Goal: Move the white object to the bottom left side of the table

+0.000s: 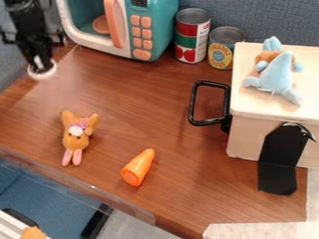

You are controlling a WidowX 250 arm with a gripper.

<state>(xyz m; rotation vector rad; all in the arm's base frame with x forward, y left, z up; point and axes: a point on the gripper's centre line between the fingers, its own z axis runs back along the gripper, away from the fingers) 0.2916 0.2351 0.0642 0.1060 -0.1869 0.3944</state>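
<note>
At upper left, the jaws (40,62) are closed on the white object (43,72), near the worktop (118,102) edge. Rightward: toy microwave (163,25), orange disc (101,24) inside; two upright cans (190,36); box (249,135) bearing a blue plush toy (277,74).

Wall (249,18): blue-grey. Table (124,84): brown, wood-grained. Floor (128,226): grey, beyond table edge, lower left.

The desk (156,102) is being lit brightly from above. A pale sheen is being reflected near its left edge. The box (246,135) is being lit more strongly on top than in front, and shadow is being cast under the microwave (162,28).
</note>
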